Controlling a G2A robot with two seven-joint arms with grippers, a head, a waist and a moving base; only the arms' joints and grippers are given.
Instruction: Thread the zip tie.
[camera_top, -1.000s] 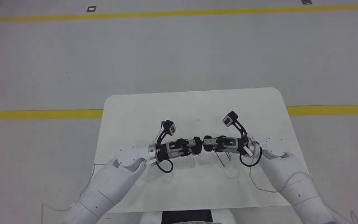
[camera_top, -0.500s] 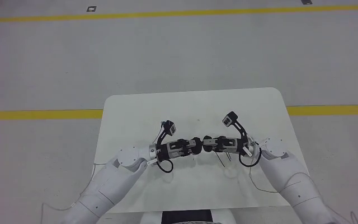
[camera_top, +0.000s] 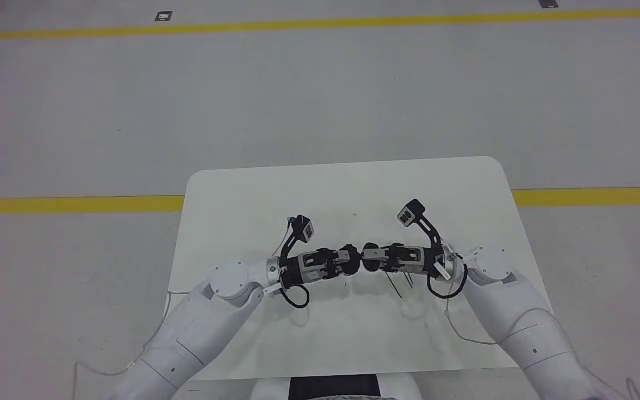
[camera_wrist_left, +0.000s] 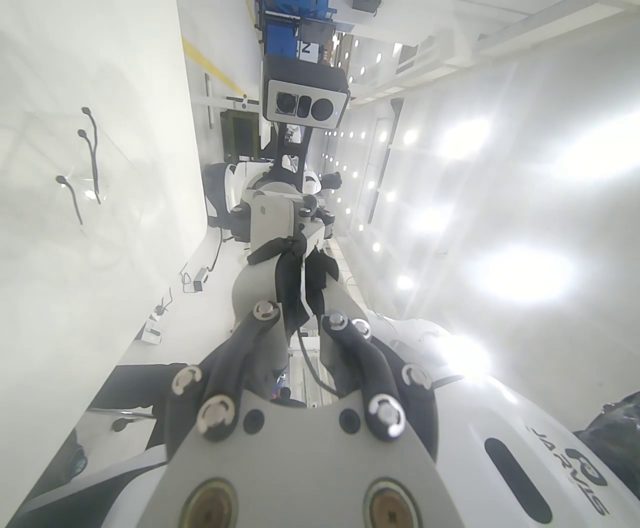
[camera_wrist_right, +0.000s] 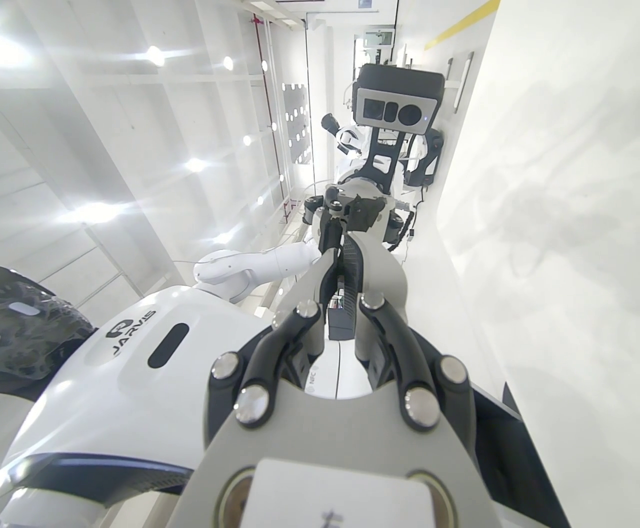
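While clamping left gripper (camera_wrist_left: 301, 260) and right gripper (camera_wrist_right: 339, 250) tip-to-tip on zip tie (camera_wrist_left: 302, 285): looks mid-threading; can't tell if through.

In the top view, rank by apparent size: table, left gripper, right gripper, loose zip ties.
Largest: the table.
Next: the left gripper and the right gripper, which look alike, so unranked.
Smallest: the loose zip ties, thin dark lines on the table beside the right gripper.

Top camera's up high, looking down on the tabletop (camera_top: 250, 200), where both sets of jaws meet near its middle. Left wrist camera (camera_wrist_right: 397, 100) sits tight behind its own jaws, facing the right wrist camera (camera_wrist_left: 305, 102) head-on. All three share that meeting spot.
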